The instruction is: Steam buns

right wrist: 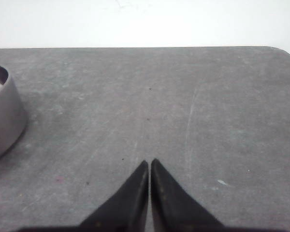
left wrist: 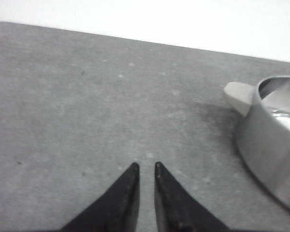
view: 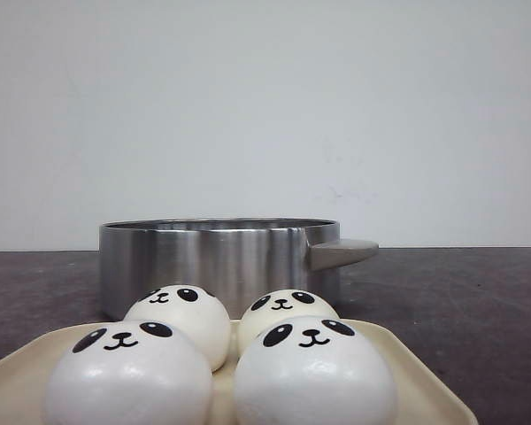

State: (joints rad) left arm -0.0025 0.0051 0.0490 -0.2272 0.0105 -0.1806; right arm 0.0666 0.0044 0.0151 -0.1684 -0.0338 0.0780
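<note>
White panda buns [view: 221, 354] on tray [view: 425, 390]; no readable writing; left hand [left wrist: 146, 166] narrowly parted, right hand [right wrist: 150, 163] closed, empty.

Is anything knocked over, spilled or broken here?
Nothing stands out. Four buns sit upright on the tray, the pot stands level behind it, and the table shows no spills.

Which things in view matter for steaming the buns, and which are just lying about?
For the job:
- four panda-faced buns
- beige tray they sit on
- steel pot behind the tray
- left gripper and right gripper, both nearly closed, empty, over bare table

Lying about:
- nothing else shows
</note>
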